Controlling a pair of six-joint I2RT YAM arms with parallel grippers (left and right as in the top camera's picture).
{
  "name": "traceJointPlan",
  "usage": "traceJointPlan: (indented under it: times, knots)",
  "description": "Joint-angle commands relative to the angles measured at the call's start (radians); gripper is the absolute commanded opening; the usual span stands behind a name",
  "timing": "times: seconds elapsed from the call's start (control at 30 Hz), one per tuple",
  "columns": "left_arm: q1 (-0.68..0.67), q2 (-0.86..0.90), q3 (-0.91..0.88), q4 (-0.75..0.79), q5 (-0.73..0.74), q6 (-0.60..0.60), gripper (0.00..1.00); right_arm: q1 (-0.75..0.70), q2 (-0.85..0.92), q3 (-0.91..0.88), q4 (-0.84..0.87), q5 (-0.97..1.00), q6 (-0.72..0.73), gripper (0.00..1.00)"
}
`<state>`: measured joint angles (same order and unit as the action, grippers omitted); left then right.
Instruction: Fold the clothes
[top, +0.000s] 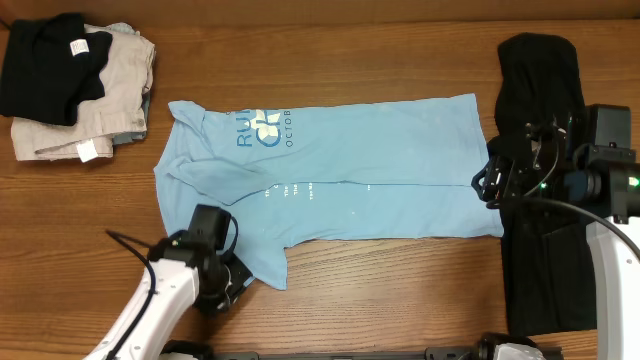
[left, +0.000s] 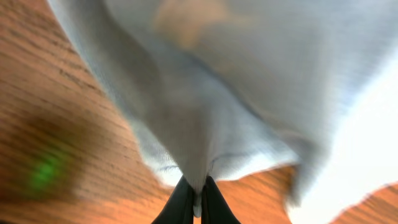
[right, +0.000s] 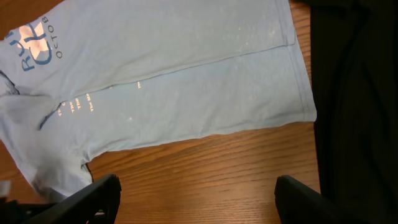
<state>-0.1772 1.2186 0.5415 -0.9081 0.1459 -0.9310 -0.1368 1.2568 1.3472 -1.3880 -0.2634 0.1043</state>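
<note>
The light blue T-shirt (top: 380, 165) is lying across the wooden table (top: 400, 290), seemingly half-folded lengthwise. The left gripper (left: 196, 190) is pinching its lower sleeve, fingers clamped on fabric. The right gripper (right: 199, 193) is hovering near the hem, fingers spread wide. That thin pinch risks slipping when lifted, or dragging the shirt askew toward the black garment (top: 540, 80) beside it.
</note>
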Motion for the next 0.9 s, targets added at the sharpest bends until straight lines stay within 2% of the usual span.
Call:
traceJointPlan:
  times: [0.0, 0.07, 0.2, 0.37, 0.7, 0.87]
  knots:
    - [0.011, 0.000, 0.203, -0.103, -0.027, 0.176, 0.04, -0.003, 0.035, -0.002, 0.005, -0.008, -0.007, 0.83]
    - [0.018, 0.000, 0.314, -0.177, -0.084, 0.258, 0.04, -0.003, 0.059, -0.002, 0.008, -0.006, -0.007, 0.82]
    - [0.020, 0.000, 0.529, -0.279, -0.196, 0.346, 0.04, -0.003, 0.114, -0.002, 0.009, -0.008, 0.001, 0.79]
    - [0.020, 0.000, 0.701, -0.319, -0.323, 0.374, 0.04, 0.002, 0.183, -0.022, 0.002, -0.008, 0.016, 0.75]
    - [0.020, -0.003, 0.733, -0.223, -0.320, 0.414, 0.04, 0.019, 0.198, -0.365, 0.267, 0.080, 0.194, 0.69]
    - [0.020, -0.003, 0.733, -0.168, -0.322, 0.438, 0.04, 0.019, 0.206, -0.494, 0.436, 0.188, 0.346, 0.67]
